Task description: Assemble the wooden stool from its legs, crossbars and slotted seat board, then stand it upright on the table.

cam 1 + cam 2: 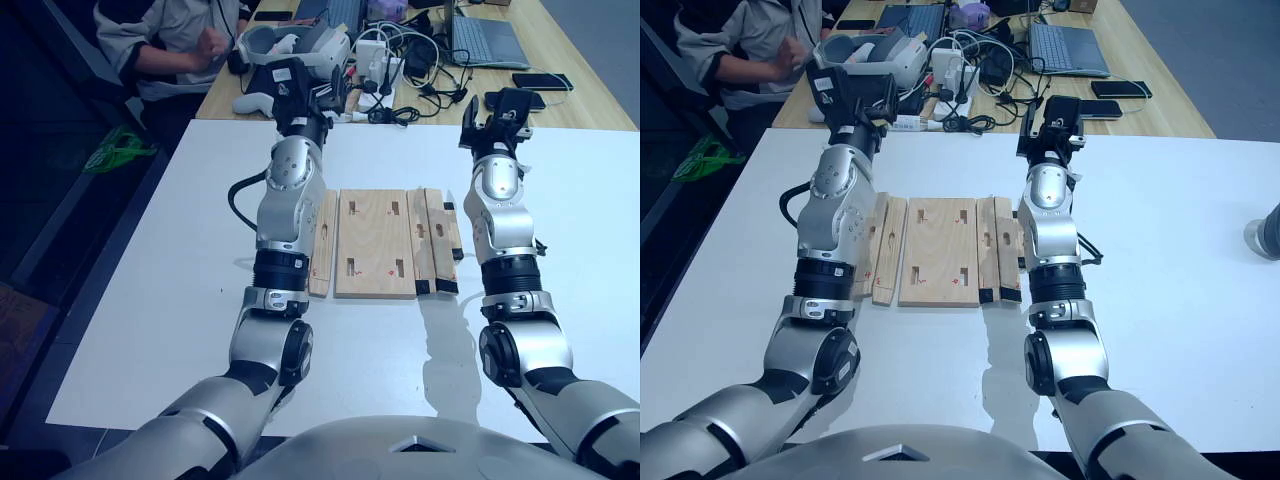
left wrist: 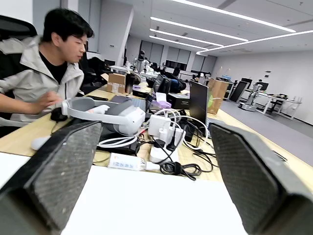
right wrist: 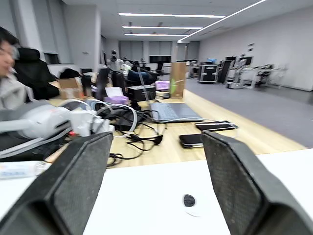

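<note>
- Seat board (image 1: 375, 243): pale plywood rectangle, 4 slots, flat on white table (image 1: 180, 250) between arms; slats (image 1: 437, 240) alongside.
- Left gripper (image 2: 154, 147), right gripper (image 3: 156, 147): textured black pads wide apart, empty.
- Cable tangle (image 1: 400, 95) beyond table.

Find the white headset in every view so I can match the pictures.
Left eye view: white headset top centre-left, on the wooden desk.
Right eye view: top left, same desk.
Left wrist view: on the desk ahead, by white chargers.
Right wrist view: on the desk, beside the black cable tangle.
Shared landmark: that black cable tangle, past the white table edge.
</note>
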Motion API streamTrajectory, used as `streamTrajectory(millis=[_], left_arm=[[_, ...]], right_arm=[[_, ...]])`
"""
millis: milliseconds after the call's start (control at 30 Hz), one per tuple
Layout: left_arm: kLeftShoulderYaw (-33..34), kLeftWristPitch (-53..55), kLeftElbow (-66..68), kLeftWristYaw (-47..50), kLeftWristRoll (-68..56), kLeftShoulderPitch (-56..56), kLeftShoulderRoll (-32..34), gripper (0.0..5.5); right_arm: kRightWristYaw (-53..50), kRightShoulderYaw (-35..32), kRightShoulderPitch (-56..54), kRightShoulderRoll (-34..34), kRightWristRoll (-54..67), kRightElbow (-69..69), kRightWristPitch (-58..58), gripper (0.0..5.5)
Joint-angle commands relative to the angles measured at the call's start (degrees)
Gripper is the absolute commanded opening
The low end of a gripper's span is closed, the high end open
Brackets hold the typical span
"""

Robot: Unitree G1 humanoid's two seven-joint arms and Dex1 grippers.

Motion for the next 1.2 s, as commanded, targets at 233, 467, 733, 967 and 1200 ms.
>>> streamTrajectory(millis=[233,467,733,967,1200], left_arm=[[-2.0,-1.0,1.9,0.2,0.3,-0.8,-3.2,4.05],[-4.5,2.7,-3.4,-0.3,1.8,3.3,-3.1,4.05],[-0.8,19.2,-23.5,-5.0,1.7,20.3,8.3,4.05],[-0.7,23.7,-25.9,-8.6,1.1,22.9,12.3,4.05],[-3.7,40.1,-31.7,-12.1,1.3,25.9,17.7,4.05]], right_arm=[[-0.3,-1.7,1.1,-0.8,-0.2,-4.2,7.4,3.37],[1.2,-1.6,6.8,-0.2,0.5,-12.9,11.5,3.37],[17.1,-2.1,16.3,-8.0,5.1,-23.0,2.7,3.37],[27.1,-3.4,31.1,-10.0,11.4,-32.4,0.8,3.37],[28.3,-6.4,40.5,-10.3,14.4,-38.0,2.9,3.37]])
